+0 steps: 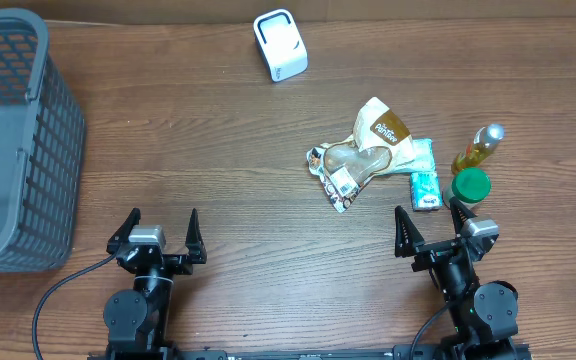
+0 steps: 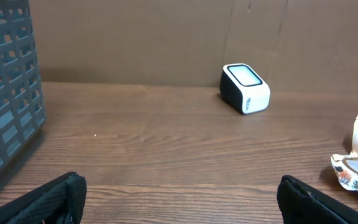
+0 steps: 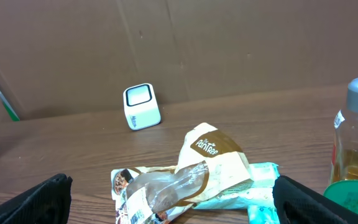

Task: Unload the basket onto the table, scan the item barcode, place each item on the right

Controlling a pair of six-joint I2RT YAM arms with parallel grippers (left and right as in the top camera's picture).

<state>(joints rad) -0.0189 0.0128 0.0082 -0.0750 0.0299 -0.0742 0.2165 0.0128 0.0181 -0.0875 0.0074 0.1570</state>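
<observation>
From overhead, both arms sit at the near edge of the wooden table (image 1: 218,130). The left gripper (image 1: 163,222) and right gripper (image 1: 430,225) are both spread wide with nothing in them. The snack bag (image 1: 368,150) lies crumpled right of center, in front of the right arm, overlapping a teal pack (image 1: 425,188). A bottle (image 1: 478,148) and a green-lidded jar (image 1: 468,186) crowd just beside it, and the right gripper's outer finger partly masks the jar. The white barcode scanner (image 1: 280,45) stands at the far edge, well apart from the bag. A grey basket (image 1: 13,140) is cut off at left.

The left wrist camera shows its dark fingertips (image 2: 48,202) at the bottom corners, part of the basket at left, the scanner's window facing up, and a sliver of the bag at the frame's right edge.

The right wrist camera catches the bag's printed brand, too small to read overhead. The bottle and jar lid are cropped at right, and the basket is out of frame.
</observation>
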